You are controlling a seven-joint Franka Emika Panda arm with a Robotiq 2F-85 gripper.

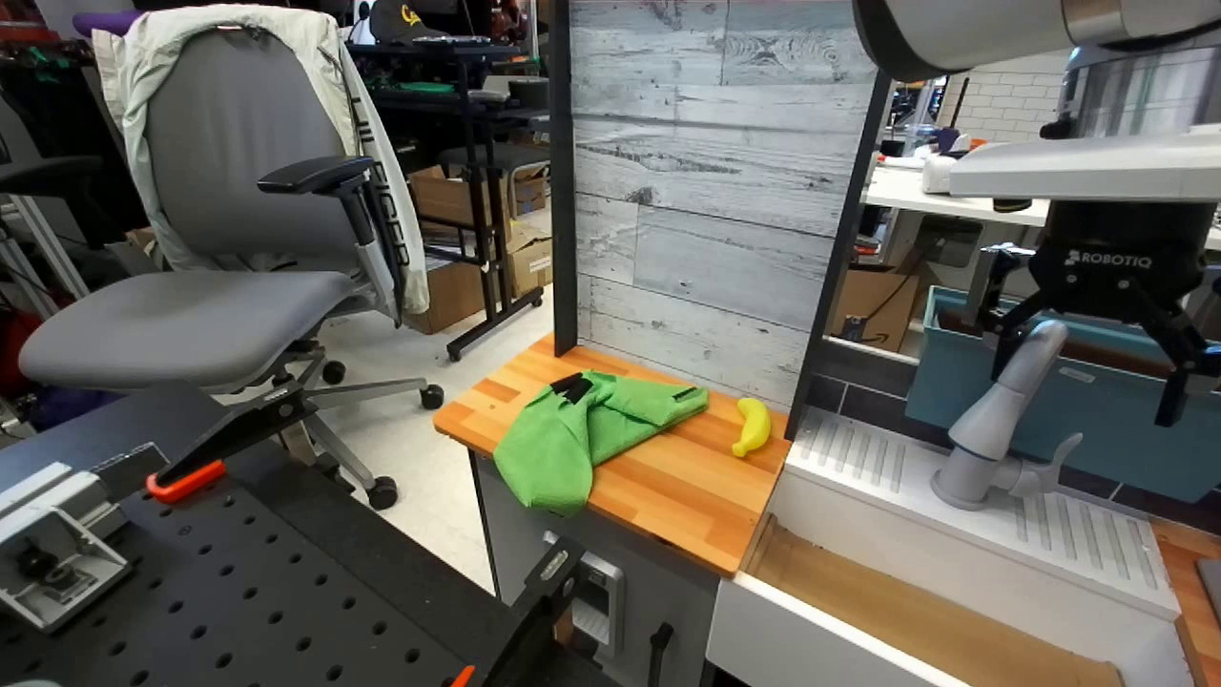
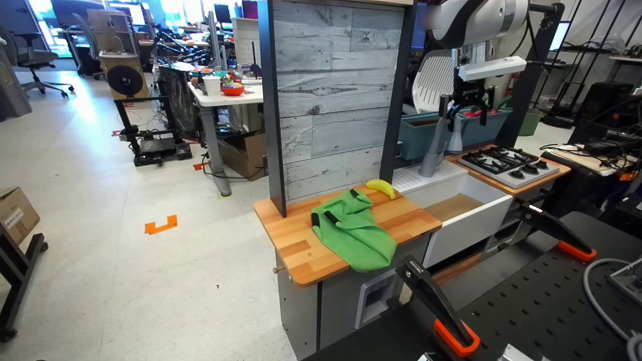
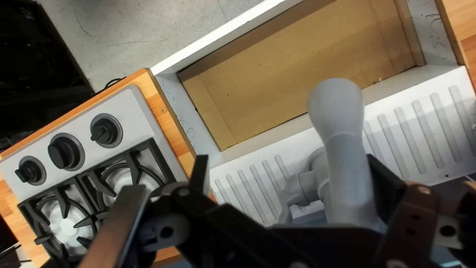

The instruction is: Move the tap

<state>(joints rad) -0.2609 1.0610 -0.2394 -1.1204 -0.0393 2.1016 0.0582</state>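
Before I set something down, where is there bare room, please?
The counter is bare between the green cloth, yellow banana and sink; inside the sink's walls, its brown floor is bare too. It's crowded at the tap: in the wrist view, the open gripper straddles its spout.

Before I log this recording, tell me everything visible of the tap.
The tap is matte grey, plastic-looking, with a flared spout end and a small side lever near its base. It stands on the ribbed white ledge beside the sink basin, its spout end toward the basin. The open gripper straddles its spout, one finger close beside it; contact is unclear.
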